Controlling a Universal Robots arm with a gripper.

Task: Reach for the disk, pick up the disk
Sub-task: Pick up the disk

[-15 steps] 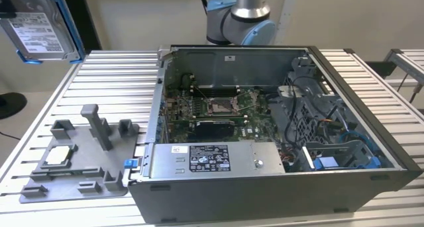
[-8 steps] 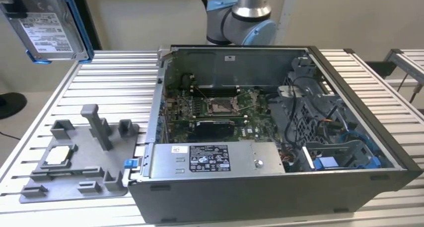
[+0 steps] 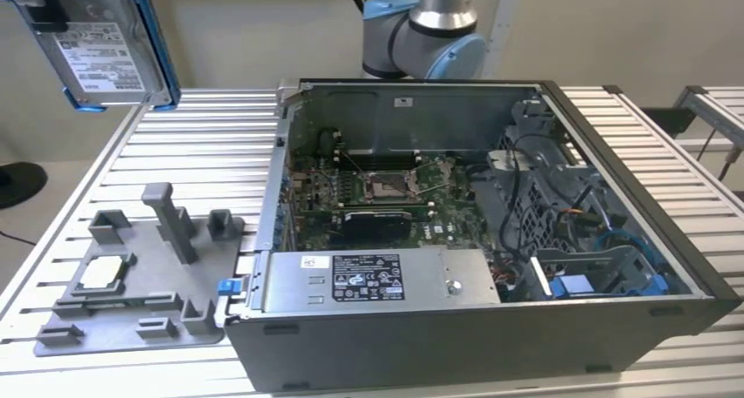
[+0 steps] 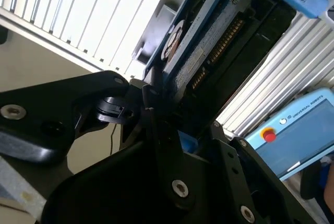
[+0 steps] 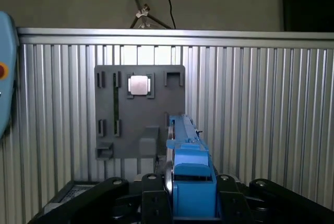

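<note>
The disk (image 3: 107,51), a silver-grey drive with a white label in a bright blue bracket, hangs in the air well above the table at the exterior view's upper left. My gripper (image 3: 41,4) is shut on its upper end. In the first wrist view the disk (image 5: 189,166) stands edge-on between the black fingers (image 5: 151,195) of my gripper (image 5: 190,200), high over the table. The second wrist view shows the disk (image 4: 209,41) from the side, reaching away from my gripper (image 4: 180,130), whose jaws clamp its blue end.
An open computer case (image 3: 605,320) stands on the slatted metal table (image 3: 209,128), with a grey box (image 3: 372,280) bearing a sticker at its front. A grey fixture plate (image 3: 128,328) holding a small silver chip (image 3: 104,272) lies at the exterior view's left. The arm's base (image 3: 424,32) is behind the case.
</note>
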